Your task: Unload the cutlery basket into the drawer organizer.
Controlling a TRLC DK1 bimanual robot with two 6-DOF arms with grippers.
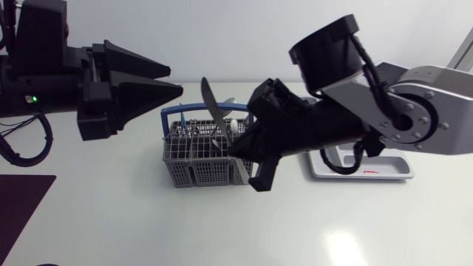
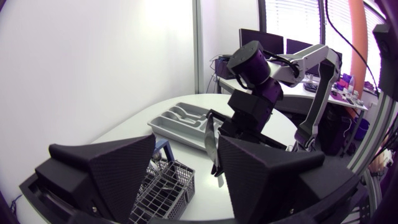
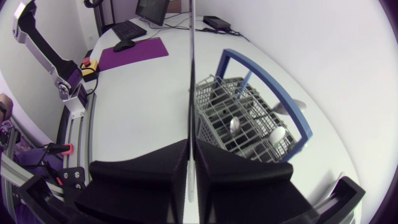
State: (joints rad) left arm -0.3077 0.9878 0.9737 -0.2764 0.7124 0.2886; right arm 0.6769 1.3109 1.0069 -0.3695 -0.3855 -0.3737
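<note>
— Right gripper [image 3: 191, 158] is closest. State?
— Clamped. Both matte black wedge fingers pinch a thin metal knife [image 3: 190, 74] from two sides. The blade is edge-on in the wrist view. From above it is flat, dull grey and tilted, with the rounded tip up.
— Knife versus basket?
— Held over the right part of the cutlery basket [image 1: 194, 164], lower end near its front edge. Can't tell if they touch.
— Basket look?
— Grey plastic grid walls, boxy compartments, blue hoop handle [image 3: 277, 93]. Shiny spoons [image 3: 234, 125] stand inside.
— Left gripper [image 1: 176, 80]?
— Fingers apart, nothing in them. It hovers just left of the basket, tips pointing toward it.
— Farther out?
— Drawer organizer [image 2: 168, 129]: a smooth grey tray with long slots, beyond the basket by the right arm. Pale spoon-shaped pieces [image 2: 181, 112] lie in it. Flat purple mat [image 1: 22, 207] sits far left on the glossy white table [image 1: 148, 222].
</note>
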